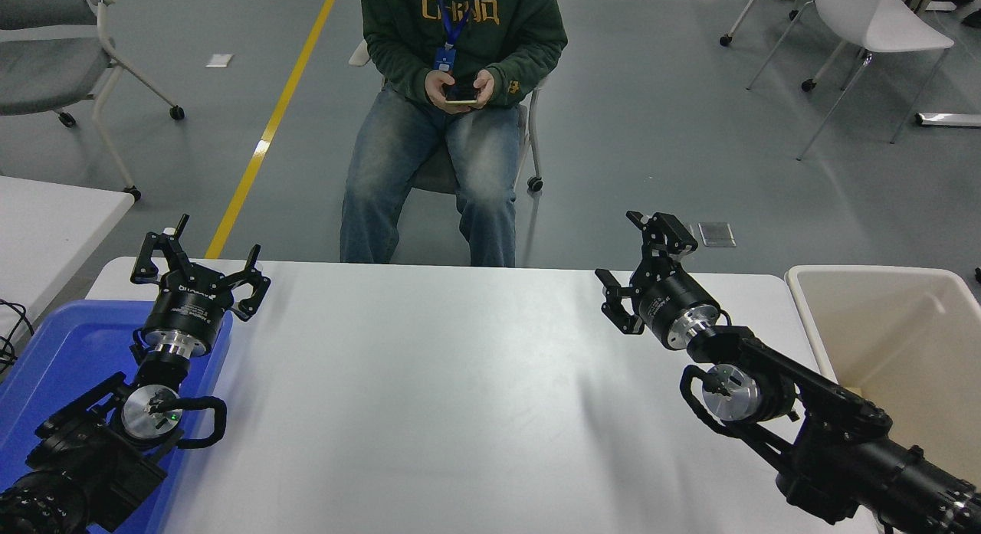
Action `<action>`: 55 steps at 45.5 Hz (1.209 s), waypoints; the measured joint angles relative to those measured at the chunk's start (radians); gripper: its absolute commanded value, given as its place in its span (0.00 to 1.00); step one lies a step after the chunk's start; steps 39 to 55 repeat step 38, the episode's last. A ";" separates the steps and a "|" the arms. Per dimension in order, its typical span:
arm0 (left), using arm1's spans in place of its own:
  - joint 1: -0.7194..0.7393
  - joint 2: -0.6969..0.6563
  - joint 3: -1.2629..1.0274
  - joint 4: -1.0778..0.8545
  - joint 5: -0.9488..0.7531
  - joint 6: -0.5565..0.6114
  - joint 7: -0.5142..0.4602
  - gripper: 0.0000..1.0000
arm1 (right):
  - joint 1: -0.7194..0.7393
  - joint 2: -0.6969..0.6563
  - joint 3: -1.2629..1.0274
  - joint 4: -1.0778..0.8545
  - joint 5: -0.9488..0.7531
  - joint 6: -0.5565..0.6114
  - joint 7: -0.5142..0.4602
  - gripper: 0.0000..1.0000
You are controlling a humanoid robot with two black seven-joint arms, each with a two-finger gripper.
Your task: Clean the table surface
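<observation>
Nearest us, against the near left corner of the table surface (460, 396), we log the blue tray (54, 350), with the left arm parked over it and the left gripper (201, 270) spread open and empty just past the tray's far edge. Next, over the right half of the same tabletop, we log the right gripper (642, 264): fingers splayed apart, nothing between them, raised above the white top close to its far edge. Relation for the coming move, as we judge it: the table surface lies directly beneath and to the left of that claw, its long axis running left to right across our view, and the right arm is the nearer one to the open middle. Condition of the tabletop: matte white, smooth, rounded corners, no loose item or visible stain that we can make out. Off its right end stands a beige bin (904, 342), apparently empty. Beyond its far edge sits a person (452, 28) on a chair, hands holding a phone.
</observation>
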 measured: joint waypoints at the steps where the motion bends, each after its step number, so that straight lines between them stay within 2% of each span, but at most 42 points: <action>1: 0.000 0.000 0.000 0.000 0.000 0.000 0.000 1.00 | 0.000 0.000 0.000 -0.001 0.003 0.001 0.001 0.99; 55: 0.000 0.000 0.000 0.000 0.000 0.000 0.000 1.00 | -0.002 0.002 -0.018 -0.011 0.020 0.010 0.008 0.99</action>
